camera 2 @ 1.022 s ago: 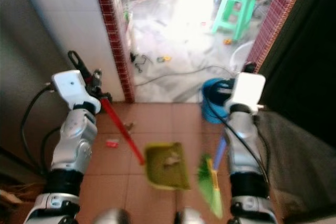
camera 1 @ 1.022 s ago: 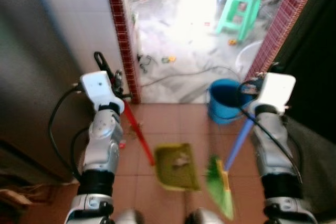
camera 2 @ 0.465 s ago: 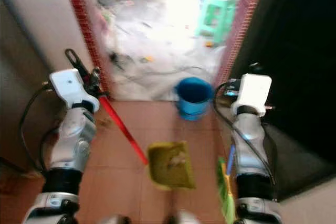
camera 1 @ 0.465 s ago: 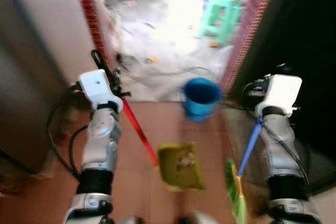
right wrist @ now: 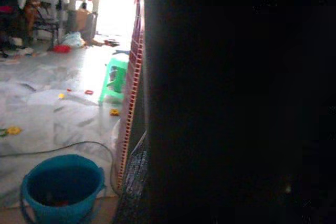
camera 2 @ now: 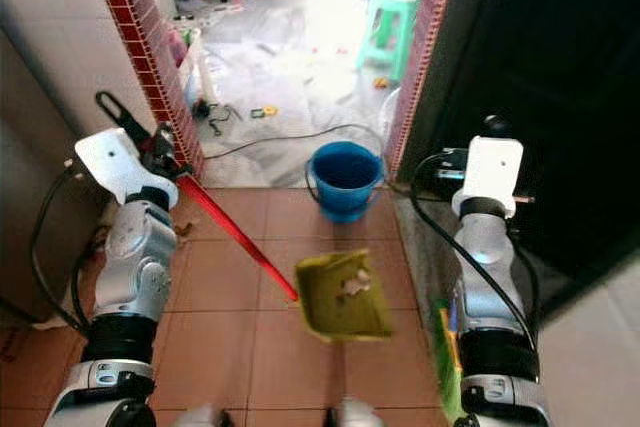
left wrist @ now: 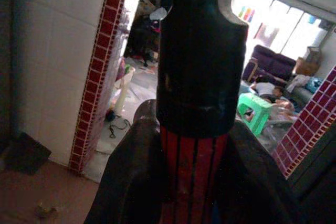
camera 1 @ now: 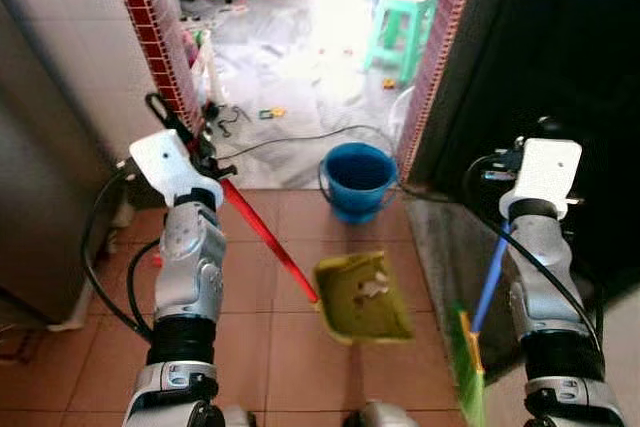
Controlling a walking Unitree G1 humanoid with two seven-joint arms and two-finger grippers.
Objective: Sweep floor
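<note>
My left gripper [camera 1: 196, 154] is shut on the red handle [camera 1: 268, 239] of an olive-green dustpan [camera 1: 362, 297]. The pan hangs low over the terracotta tiles in front of me, with a little pale debris in it. In the left wrist view the ribbed red handle [left wrist: 193, 174] sits clamped between my two black fingers [left wrist: 131, 182]. My right arm [camera 1: 535, 247] carries a broom by its blue handle [camera 1: 489, 275]. Its green bristles [camera 1: 468, 379] hang near the floor at lower right. The right gripper's fingers are hidden behind the white wrist box [camera 1: 547, 169].
A blue bucket [camera 1: 358, 179] stands in the doorway just ahead, between red-tiled jambs [camera 1: 150, 27]. Beyond lie a grey floor with a black cable [camera 1: 290, 137], scattered litter and a green stool [camera 1: 405, 22]. A dark wall [camera 1: 560, 57] is at right, a grey cabinet [camera 1: 40, 197] at left.
The whole view has shifted as I turned and walked; the bucket now sits ahead at centre. The broom hangs further out to my right, and the dustpan stays in front of me.
</note>
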